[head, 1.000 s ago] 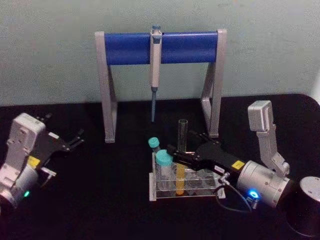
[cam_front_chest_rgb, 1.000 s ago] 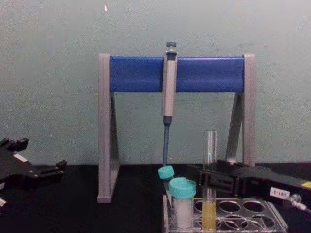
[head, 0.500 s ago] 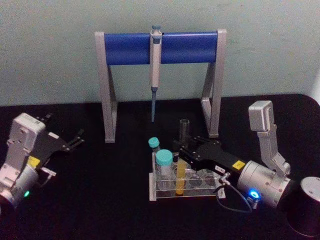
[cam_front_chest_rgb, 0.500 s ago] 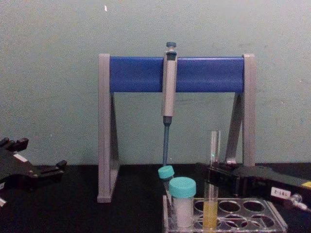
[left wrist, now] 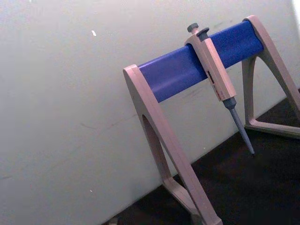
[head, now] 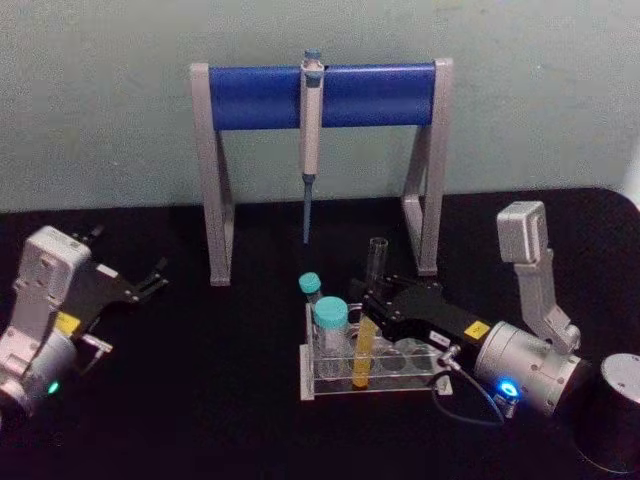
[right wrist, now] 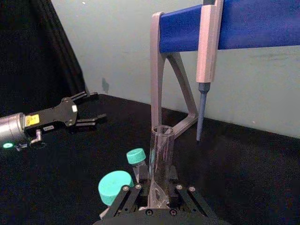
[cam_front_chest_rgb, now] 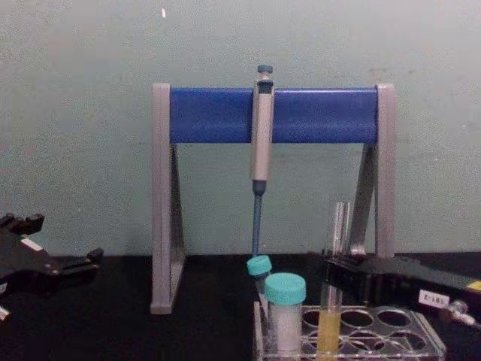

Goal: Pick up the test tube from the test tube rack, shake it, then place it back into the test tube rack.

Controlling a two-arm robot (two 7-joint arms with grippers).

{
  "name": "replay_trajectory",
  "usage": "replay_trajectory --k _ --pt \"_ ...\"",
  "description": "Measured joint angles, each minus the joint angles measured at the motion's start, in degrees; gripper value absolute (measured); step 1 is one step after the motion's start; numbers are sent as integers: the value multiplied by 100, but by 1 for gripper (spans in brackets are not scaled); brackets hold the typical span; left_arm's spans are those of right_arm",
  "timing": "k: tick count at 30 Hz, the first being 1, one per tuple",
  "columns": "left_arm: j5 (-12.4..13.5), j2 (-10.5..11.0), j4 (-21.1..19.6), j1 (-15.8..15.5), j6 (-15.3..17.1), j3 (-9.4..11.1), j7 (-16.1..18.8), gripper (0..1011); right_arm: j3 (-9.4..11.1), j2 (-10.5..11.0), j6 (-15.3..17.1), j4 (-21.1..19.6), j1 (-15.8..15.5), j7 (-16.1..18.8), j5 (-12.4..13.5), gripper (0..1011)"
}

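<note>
The test tube, clear glass with yellow liquid low down, stands in the test tube rack and leans with its open top toward the right. My right gripper is shut on its middle, just above the rack's top plate. From the side, the test tube rises above the gripper body. In the right wrist view the test tube sits clamped between the fingers. My left gripper rests open at the far left of the table, away from the rack.
Two teal-capped white tubes stand at the rack's left end, close to the held tube. Behind the rack is a grey-and-blue pipette stand with a pipette hanging from it. A dark cylinder sits at the near right.
The test tube's top has tipped steadily to the right while its bottom stayed in the rack. The right gripper closed on the tube. The left arm has not moved.
</note>
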Motion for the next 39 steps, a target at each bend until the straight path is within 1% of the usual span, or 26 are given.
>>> replay_trajectory --k 8,12,18,25,28,33,39 --pt "0 0 0 0 0 0 0 1001 -3 4 -16 1 -1 3 -2 233" --pt "0 0 0 0 0 0 0 1001 -29 22 -110 -16 0 14 -95 234" --pt "0 0 0 0 0 0 0 1001 -114 62 -229 -95 8 41 -352 233" --pt "0 0 0 0 0 0 -1 1001 -172 78 -260 -158 16 62 -559 233" --pt "0 0 0 0 0 0 0 1001 -201 99 -296 -204 20 56 -717 234" --pt "0 0 0 0 0 0 0 1001 -207 116 -340 -276 13 20 -898 233" --pt "0 0 0 0 0 0 0 1001 -146 119 -361 -405 -46 5 -1005 234"
